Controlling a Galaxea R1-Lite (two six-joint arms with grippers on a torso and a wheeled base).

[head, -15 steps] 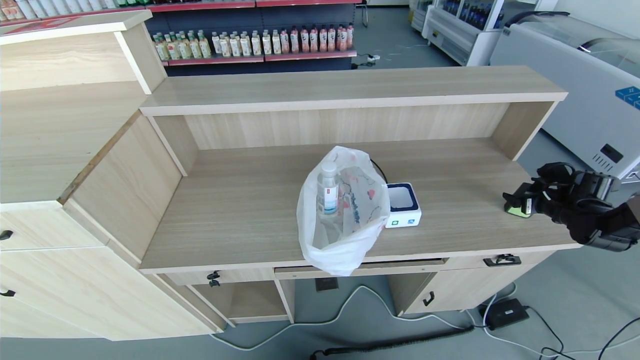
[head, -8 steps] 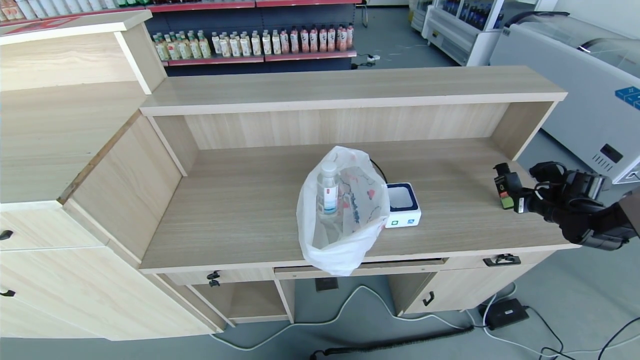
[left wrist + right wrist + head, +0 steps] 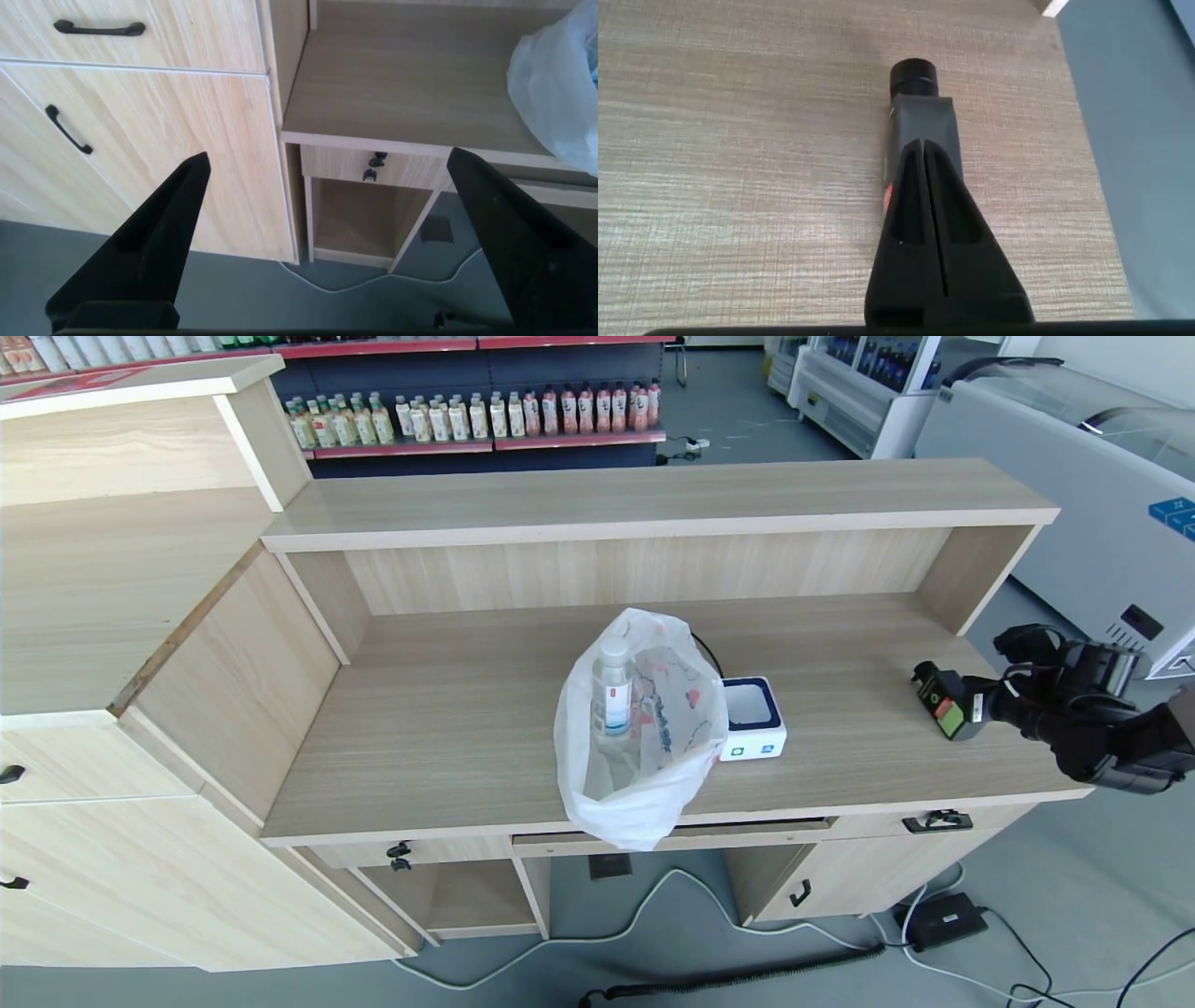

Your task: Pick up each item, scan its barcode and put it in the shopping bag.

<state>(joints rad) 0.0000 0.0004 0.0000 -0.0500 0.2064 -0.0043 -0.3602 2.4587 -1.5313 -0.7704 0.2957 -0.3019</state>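
Small dark item (image 3: 938, 702) w/ a black cap and a green & red label, resting on the right end of the wooden counter (image 3: 448, 728). The right gripper (image 3: 973, 702) has its pincer shut and empty right by the item's body, cap end pointing toward the counter's middle. In the right wrist view the two fingers sit pressed together in front of the item (image 3: 915, 112), bare woodgrain below it.

The white scanner box (image 3: 752, 719), dark window facing up, lies at approx. 9 o'clock from the item, well apart from it. The white shopping bag (image 3: 644, 747) stands just beside the scanner, at its 9 o'clock, mouth open. A clear bottle (image 3: 613, 695) w/ a pale cap stands upright inside.

The left gripper (image 3: 329, 159) hangs off the counter's front-left corner, pincer wide apart & holding nothing, cabinet doors below it.

Step in hand, by the look of it: item not yet picked up, scan not yet done. The next move likely calls for opening the right gripper and gripping the item, then carrying it toward 9 o'clock until it is over the scanner window, then turning it so the barcode faces down. Which face bears the barcode can't be told. After that, the item goes into the bag mouth beside the bottle.
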